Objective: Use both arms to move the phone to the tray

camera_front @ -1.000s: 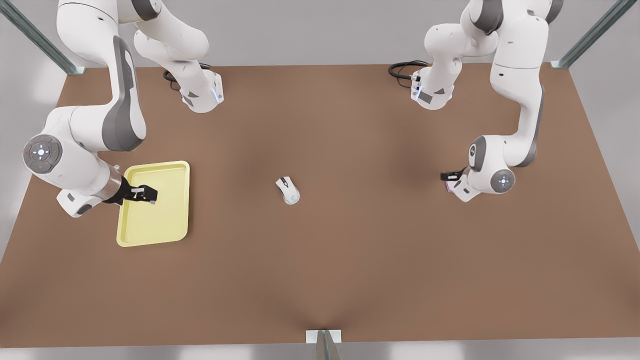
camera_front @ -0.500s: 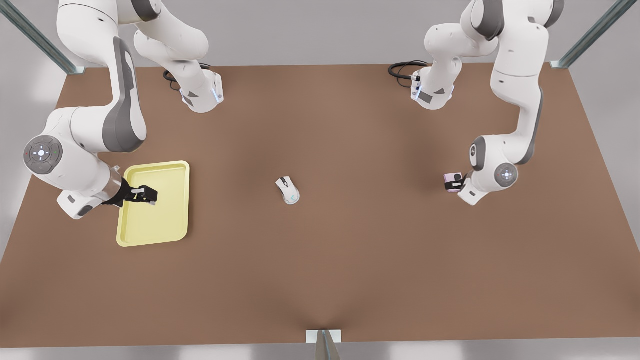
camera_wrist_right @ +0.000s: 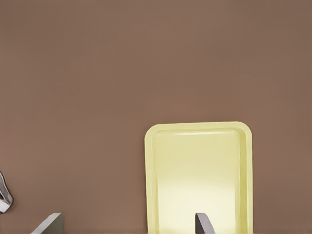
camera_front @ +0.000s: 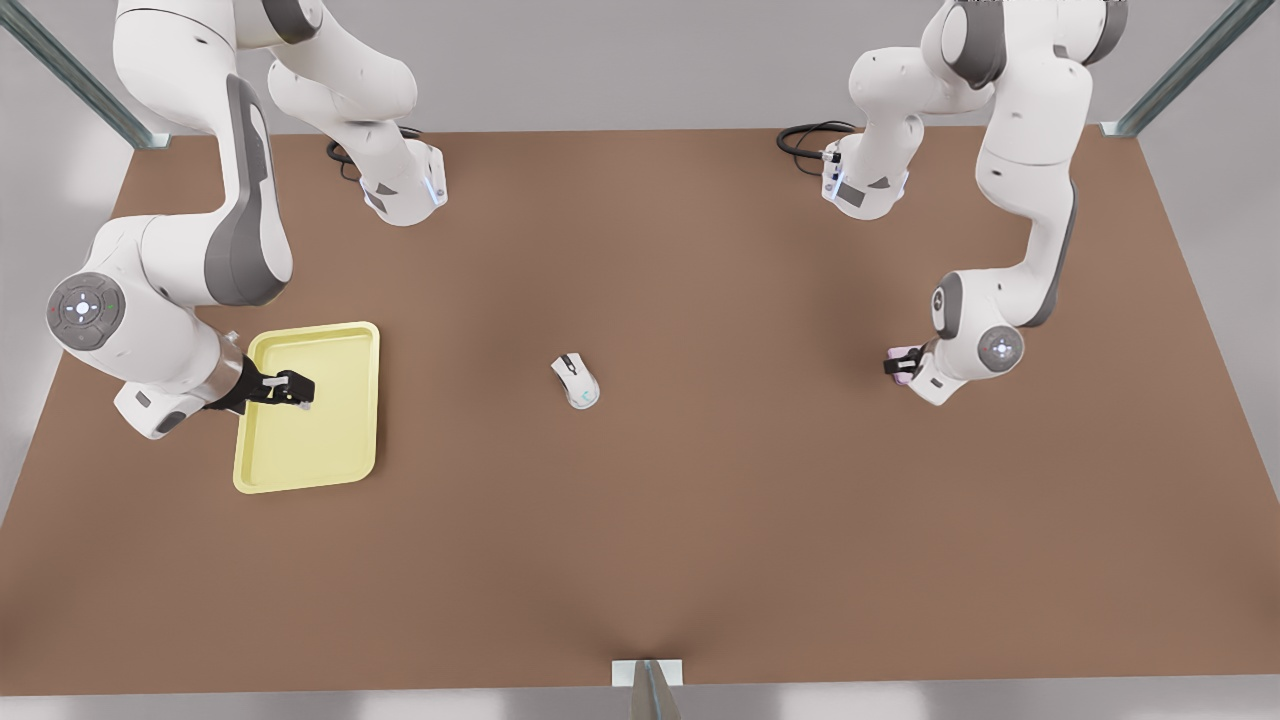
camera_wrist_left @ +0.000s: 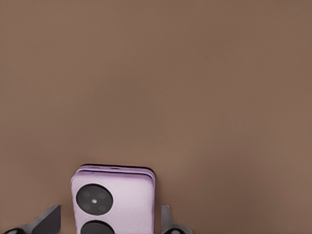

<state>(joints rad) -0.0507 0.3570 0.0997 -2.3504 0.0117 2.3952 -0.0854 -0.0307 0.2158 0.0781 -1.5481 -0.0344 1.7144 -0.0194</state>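
Left gripper (camera_front: 897,366), fingers apart, straddles the pink phone (camera_wrist_left: 113,204) lying in the table's right half. It should close squarely on its sides. Right gripper (camera_front: 293,390) waits open over the yellow tray (camera_front: 340,462).

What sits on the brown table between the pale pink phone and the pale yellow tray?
In the front view, a white oval computer mouse lies about midway between the pale pink phone and the pale yellow tray, touching neither; otherwise bare brown table.
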